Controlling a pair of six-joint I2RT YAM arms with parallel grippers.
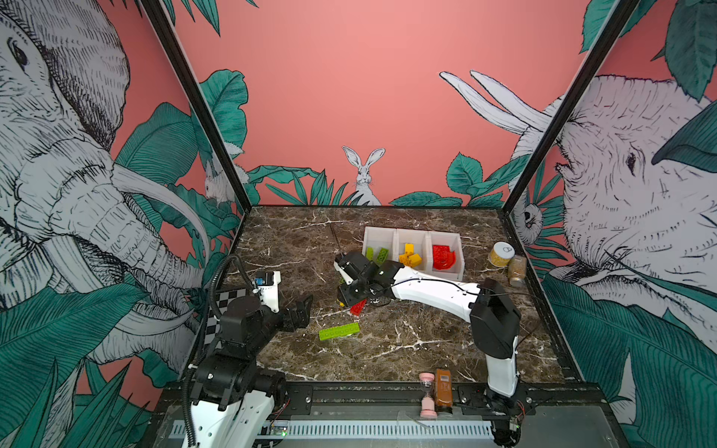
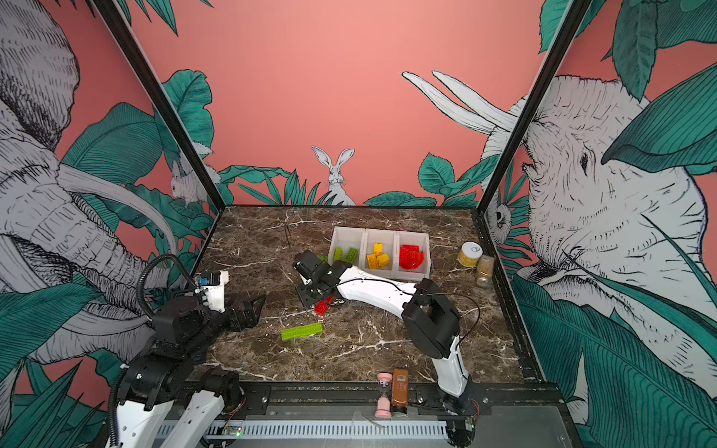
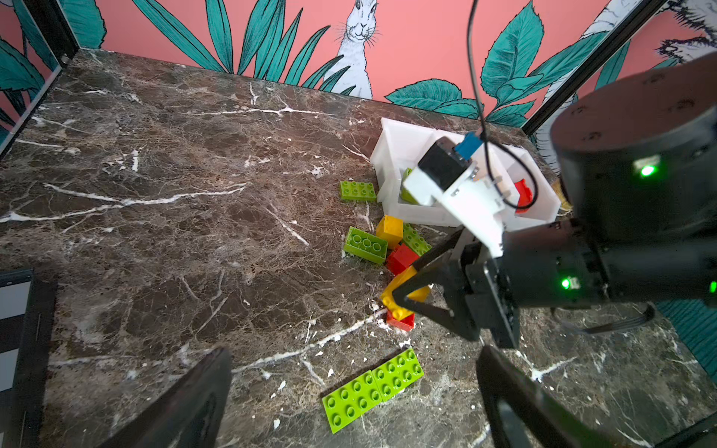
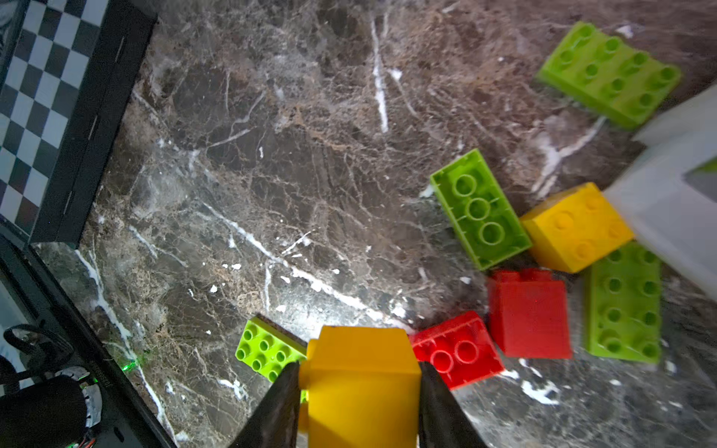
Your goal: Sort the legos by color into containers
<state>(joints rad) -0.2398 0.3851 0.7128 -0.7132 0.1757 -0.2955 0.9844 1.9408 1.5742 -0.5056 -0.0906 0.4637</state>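
Marble tabletop [image 4: 271, 155], chunky yellow lego [image 4: 361, 388]

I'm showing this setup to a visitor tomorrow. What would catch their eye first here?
Probably the pink jungle walls with elephants and a rabbit behind the marble table. Next, the right gripper, shut on a yellow brick among loose bricks, red and green, in front of the white bins sorted green, yellow, red. A long green brick lies alone near the open left gripper.
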